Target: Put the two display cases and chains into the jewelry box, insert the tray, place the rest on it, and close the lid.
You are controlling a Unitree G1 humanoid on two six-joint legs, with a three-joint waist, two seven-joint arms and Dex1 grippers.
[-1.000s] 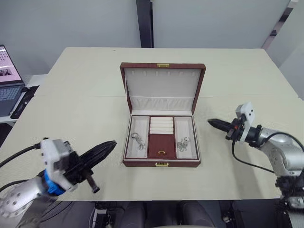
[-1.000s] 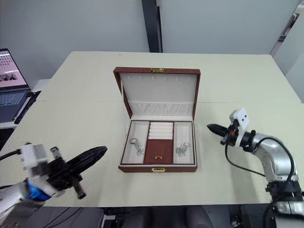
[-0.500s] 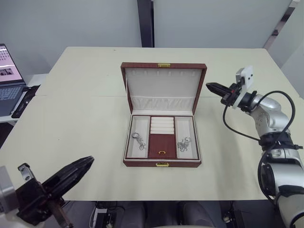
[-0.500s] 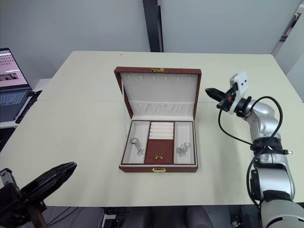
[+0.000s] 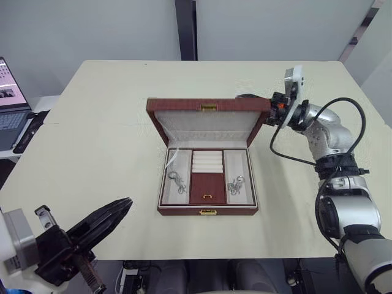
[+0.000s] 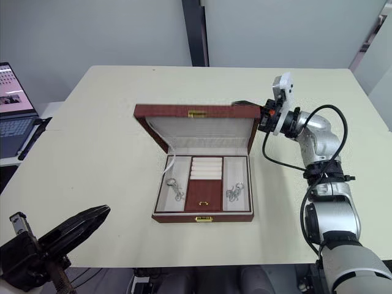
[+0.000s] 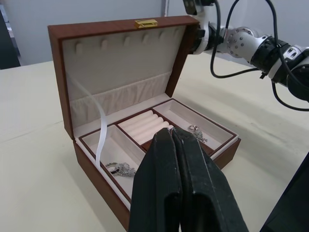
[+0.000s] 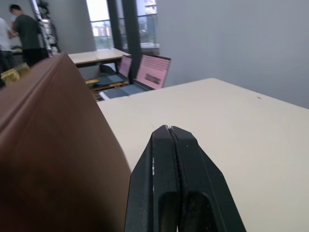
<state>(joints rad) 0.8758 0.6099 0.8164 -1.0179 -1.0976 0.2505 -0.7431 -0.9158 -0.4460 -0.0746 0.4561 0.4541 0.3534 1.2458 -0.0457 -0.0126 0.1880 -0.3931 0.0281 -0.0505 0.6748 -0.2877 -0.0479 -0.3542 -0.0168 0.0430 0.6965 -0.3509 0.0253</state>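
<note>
The jewelry box [image 5: 207, 211] sits mid-table with its lid [image 5: 208, 107] tipped partway forward over it. The tray [image 5: 207, 162] lies inside the box, with ring rolls and a red centre cell. One silver chain [image 5: 177, 182] rests in the tray's left compartment and another [image 5: 235, 185] in its right one. My right gripper [image 5: 248, 97] is shut, its tips behind the lid's upper right corner; the right wrist view shows them [image 8: 167, 128] against the lid's brown back [image 8: 48, 145]. My left gripper [image 5: 124, 204] is shut and holds nothing, well above the table's front left. The display cases are hidden.
A laptop [image 5: 9, 104] stands on a side desk at the far left. The cream table [image 5: 92, 147] has bare surface all around the box. A white ribbon stay [image 7: 100, 130] hangs at the lid's left side.
The lid has swung forward from upright to a tilt. My right gripper has moved left to behind the lid's upper right corner. My left gripper has risen a little at the front left.
</note>
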